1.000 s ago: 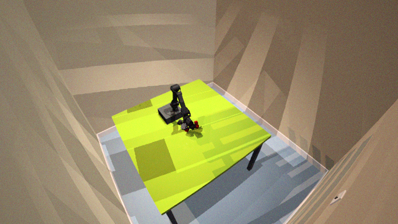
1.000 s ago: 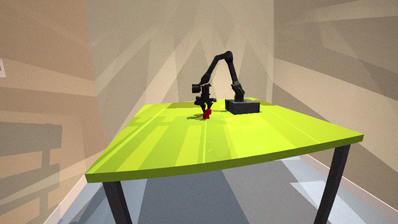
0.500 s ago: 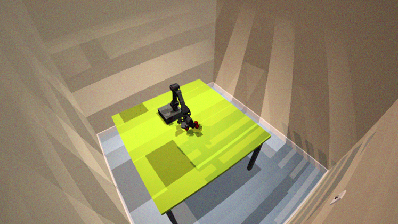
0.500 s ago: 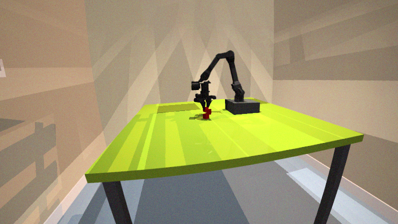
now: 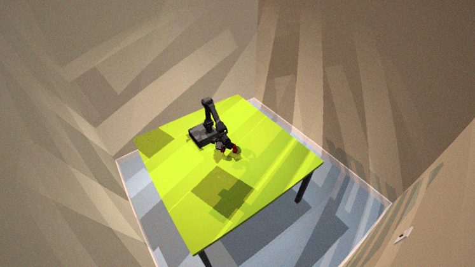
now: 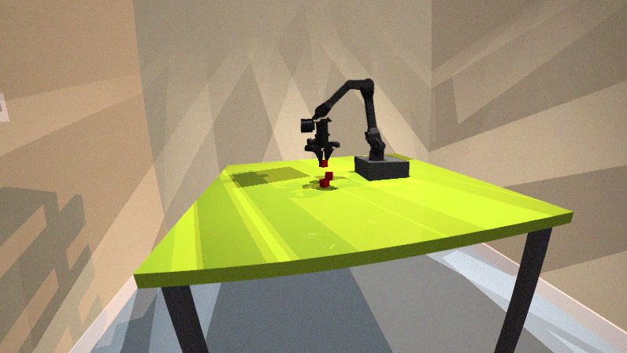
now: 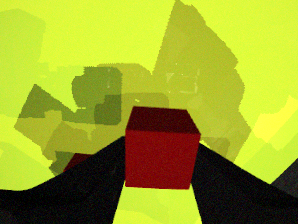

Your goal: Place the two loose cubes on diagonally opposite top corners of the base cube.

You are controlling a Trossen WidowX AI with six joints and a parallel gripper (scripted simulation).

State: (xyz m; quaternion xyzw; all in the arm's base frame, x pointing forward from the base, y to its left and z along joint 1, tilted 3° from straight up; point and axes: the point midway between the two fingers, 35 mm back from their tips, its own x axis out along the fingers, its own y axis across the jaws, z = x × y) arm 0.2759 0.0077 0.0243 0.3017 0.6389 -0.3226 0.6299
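My gripper (image 5: 222, 149) (image 6: 324, 162) (image 7: 158, 145) is shut on a loose red cube, which shows level between the fingers in the wrist view. It holds this cube above the table, apart from the other two. The red base cube (image 5: 235, 151) (image 6: 324, 183) stands on the table. The other loose red cube (image 5: 234, 146) (image 6: 328, 175) rests on top of it, offset to the right in the exterior view. In the wrist view, a dark red piece of one of these cubes (image 7: 78, 161) shows behind the left finger. The exact corner overlap is too small to tell.
The yellow-green table (image 5: 267, 131) (image 6: 372, 228) carries the arm's dark base block (image 5: 200, 135) (image 6: 381, 169). In the top view the stacked cubes stand close to the right of the gripper. Dark shadows lie across the table.
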